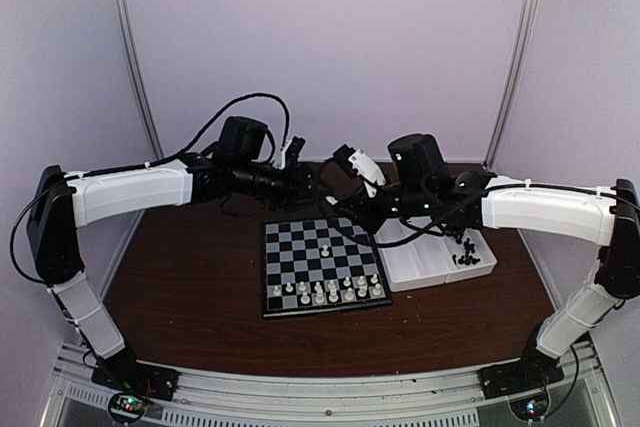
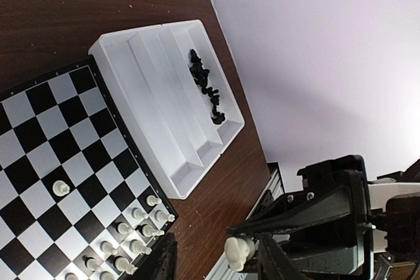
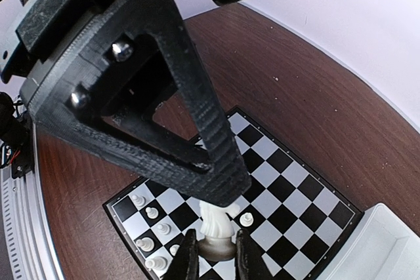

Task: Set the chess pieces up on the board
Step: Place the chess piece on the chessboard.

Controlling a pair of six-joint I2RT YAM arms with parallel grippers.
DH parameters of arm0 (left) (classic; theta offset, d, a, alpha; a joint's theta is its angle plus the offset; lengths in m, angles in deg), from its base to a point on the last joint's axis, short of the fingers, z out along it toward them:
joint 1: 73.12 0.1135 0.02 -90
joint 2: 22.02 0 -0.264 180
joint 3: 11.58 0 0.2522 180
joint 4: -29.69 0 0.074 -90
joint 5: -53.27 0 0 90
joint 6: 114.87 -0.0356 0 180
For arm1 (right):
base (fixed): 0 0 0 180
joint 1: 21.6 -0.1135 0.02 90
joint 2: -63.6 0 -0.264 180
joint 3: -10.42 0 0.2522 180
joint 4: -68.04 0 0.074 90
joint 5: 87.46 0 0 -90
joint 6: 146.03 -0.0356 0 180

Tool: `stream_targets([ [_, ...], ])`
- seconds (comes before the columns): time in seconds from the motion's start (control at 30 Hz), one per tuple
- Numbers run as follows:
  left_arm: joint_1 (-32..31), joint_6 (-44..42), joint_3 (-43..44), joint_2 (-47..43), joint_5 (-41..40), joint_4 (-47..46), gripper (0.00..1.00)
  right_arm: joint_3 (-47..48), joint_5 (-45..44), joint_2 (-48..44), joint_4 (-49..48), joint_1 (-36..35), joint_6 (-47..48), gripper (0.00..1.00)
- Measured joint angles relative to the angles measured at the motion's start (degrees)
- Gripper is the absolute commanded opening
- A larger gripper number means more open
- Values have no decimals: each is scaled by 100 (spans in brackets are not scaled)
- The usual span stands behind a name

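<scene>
One white piece (image 3: 216, 227) is up off the desk, pinched tight in R gripper (image 3: 215, 263), over the board (image 1: 300, 247). L gripper (image 2: 213, 263) straddles the same piece w/ jaws apart. I see one finger against it, no clamp. Other white pieces (image 1: 330, 292) stand along board's near edge, twd near-right corner; one pawn (image 1: 322, 240) alone mid-board. Black pieces (image 1: 470, 252) heaped in right compartment of the tray (image 1: 415, 262), just beside board's right edge.
</scene>
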Motion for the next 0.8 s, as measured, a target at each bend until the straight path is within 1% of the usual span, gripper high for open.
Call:
stream_targets([
  [0.1,0,46,0,20,22,-20,44,42,9,0,13,-24,35,16],
  [0.17,0,79,0,22,44,-35,42,79,9,7,22,-39,63,16],
  [0.3,0,142,0,33,122,-105,33,140,9,26,33,-66,116,16],
  [0.37,0,168,0,50,162,-160,32,179,9,74,39,-70,125,15],
  [0.63,0,232,0,63,273,-278,21,205,-7,212,46,-74,142,15],
  [0.8,11,232,-11,63,273,-299,21,212,-52,214,42,-74,149,15],
])
